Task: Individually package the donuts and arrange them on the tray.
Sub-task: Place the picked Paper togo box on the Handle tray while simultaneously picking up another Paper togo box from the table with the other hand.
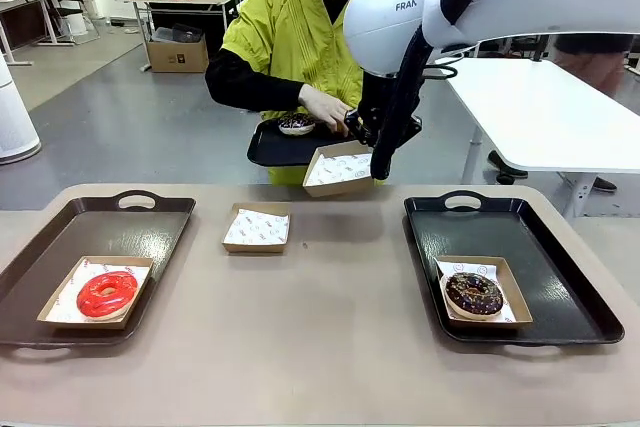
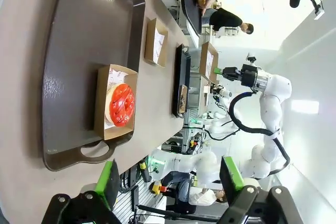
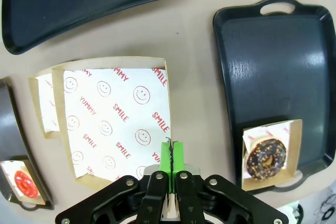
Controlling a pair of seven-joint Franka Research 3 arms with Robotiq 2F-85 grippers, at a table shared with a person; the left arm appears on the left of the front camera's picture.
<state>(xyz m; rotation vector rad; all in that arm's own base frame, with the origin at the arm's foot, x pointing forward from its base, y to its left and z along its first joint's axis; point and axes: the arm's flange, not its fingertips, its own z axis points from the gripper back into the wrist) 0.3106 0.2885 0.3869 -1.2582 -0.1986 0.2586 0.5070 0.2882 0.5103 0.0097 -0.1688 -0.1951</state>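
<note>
My right gripper [image 1: 360, 137] [image 3: 171, 153] is shut on the edge of an empty paper-lined box [image 1: 338, 169] [image 3: 113, 121], holding it in the air near the table's far edge. Just beyond it a person's hand [image 1: 325, 107] is beside a dark iced donut [image 1: 296, 124] on a black tray [image 1: 275, 147] that the person holds. A red donut [image 1: 107, 293] [image 2: 122, 104] lies in a box on the left tray [image 1: 60, 237]. A chocolate donut with sprinkles [image 1: 473, 293] [image 3: 266, 160] lies boxed on the right tray [image 1: 520, 227]. My left gripper [image 2: 169, 182] hangs open off the left tray's end.
A second empty lined box [image 1: 257, 228] [image 2: 156, 41] rests on the table between the two trays. A white table [image 1: 560, 107] stands behind on the right. The tan tabletop [image 1: 320, 347] is bare at the front middle.
</note>
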